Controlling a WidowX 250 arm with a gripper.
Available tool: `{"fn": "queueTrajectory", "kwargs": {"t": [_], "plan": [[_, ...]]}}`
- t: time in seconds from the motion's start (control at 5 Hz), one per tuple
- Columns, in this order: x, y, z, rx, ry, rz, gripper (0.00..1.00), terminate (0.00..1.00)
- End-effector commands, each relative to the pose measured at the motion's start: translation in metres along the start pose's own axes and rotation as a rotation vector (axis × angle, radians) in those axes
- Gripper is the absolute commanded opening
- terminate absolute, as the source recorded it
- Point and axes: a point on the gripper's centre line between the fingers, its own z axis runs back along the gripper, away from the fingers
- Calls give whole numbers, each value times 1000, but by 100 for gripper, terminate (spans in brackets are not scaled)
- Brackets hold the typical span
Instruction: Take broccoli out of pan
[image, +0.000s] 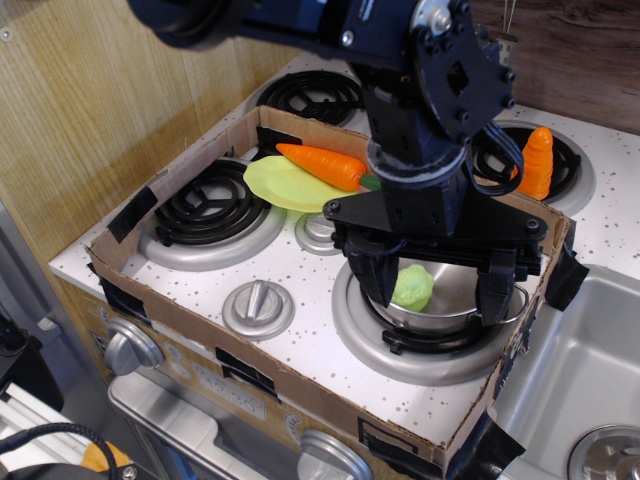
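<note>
While one hand (438, 285) hangs over the pan (455, 300) with fingers spread wide, gripping nothing, one broccoli (413, 287) sits inside between them. One pan, on the burner near the worktop's (330, 365) front right corner. Two carrots: one (322, 165) on the plate (285, 185) toward the back, one (538, 162) upright at back right.

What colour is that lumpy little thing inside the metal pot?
Pale lime green: the lumpy plastic broccoli in the shiny steel pan, seen in the only view.
</note>
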Motion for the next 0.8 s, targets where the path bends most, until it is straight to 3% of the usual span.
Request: {"fn": "queueTrajectory", "kwargs": {"t": [0.0,0.2,0.6], "plan": [[0,0,0,0,0,0,100,0],[18,6,5,13,35,-126,100,0],[42,7,2,21,105,-214,100,0]]}}
